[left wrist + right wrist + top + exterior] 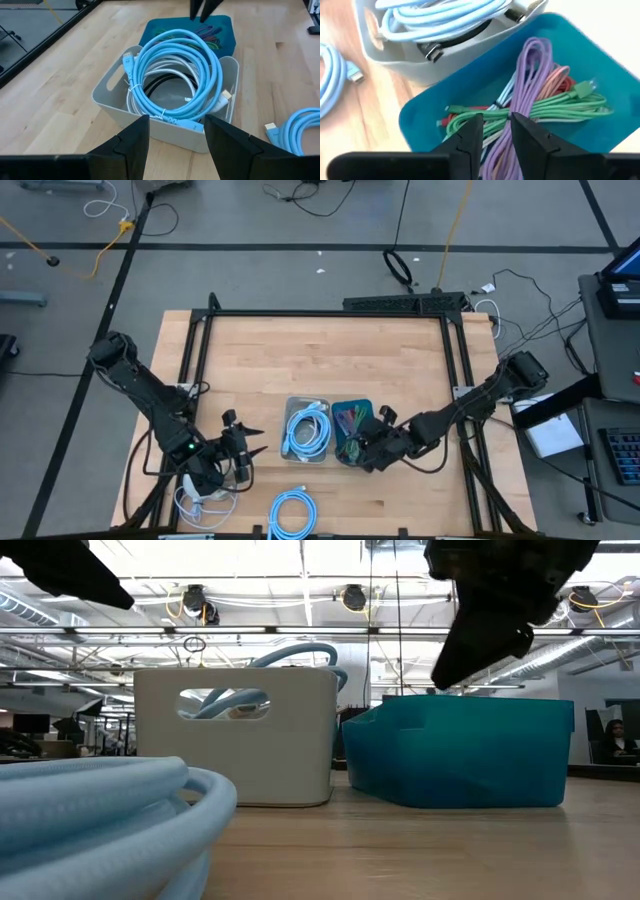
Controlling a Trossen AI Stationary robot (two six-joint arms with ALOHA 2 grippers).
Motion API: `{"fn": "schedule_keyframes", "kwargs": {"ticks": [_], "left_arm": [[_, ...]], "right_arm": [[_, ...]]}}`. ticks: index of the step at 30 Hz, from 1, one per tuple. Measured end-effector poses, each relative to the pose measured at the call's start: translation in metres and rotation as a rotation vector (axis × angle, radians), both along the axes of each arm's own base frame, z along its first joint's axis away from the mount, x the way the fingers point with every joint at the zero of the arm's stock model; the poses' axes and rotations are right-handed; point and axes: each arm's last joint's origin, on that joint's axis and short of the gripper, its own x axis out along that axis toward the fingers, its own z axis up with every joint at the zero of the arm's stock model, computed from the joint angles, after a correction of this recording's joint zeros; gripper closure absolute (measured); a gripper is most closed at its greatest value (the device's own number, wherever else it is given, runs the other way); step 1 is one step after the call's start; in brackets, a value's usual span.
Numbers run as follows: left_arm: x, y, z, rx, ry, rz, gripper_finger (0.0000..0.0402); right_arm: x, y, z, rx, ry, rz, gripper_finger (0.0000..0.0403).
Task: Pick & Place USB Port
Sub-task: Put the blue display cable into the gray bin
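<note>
The surface (330, 360) is pale wood planks framed by a black metal frame (325, 313). Around it lies grey floor (250, 275) marked with dark tape lines, with loose cables, a yellow cord (110, 240) and a black power strip (405, 303) beyond the far edge. In the low view, ceiling light strips (260, 560) and pipes run overhead, and a seated person (612, 740) shows far off.

1. Bundled purple, green and red USB cables (540, 107) lie loose inside the teal plastic bin (352, 412).
2. Coiled light-blue USB cable (175, 65) fills the white plastic bin (112, 97), beside the teal bin.
</note>
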Motion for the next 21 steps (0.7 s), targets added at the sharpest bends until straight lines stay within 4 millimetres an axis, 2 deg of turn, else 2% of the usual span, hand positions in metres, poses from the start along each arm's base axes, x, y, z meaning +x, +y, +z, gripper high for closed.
{"fn": "schedule_keyframes", "kwargs": {"ticks": [4,7,11,15,18,21], "left_arm": [[0.000,0.000,0.000,0.000,0.000,-0.001,0.0211],[0.002,-0.002,0.002,0.020,-0.003,-0.039,0.0211],[0.011,-0.014,0.014,0.004,-0.009,-0.237,0.0211],[0.030,-0.018,0.037,-0.125,-0.035,-0.468,0.0211],[0.042,-0.011,0.045,-0.196,-0.003,-0.536,0.0211],[0.054,-0.004,0.039,-0.202,0.108,-0.539,0.0211]], "right_arm": [[0.001,-0.004,0.013,-0.085,-0.089,-0.006,0.0311],[0.001,-0.003,0.034,-0.183,-0.218,0.029,0.0314],[0.002,0.006,0.071,-0.353,-0.432,0.159,0.0316],[-0.001,0.018,0.101,-0.491,-0.606,0.312,0.0317],[-0.005,0.025,0.111,-0.553,-0.671,0.374,0.0319],[-0.008,0.029,0.111,-0.616,-0.661,0.422,0.0318]]}}
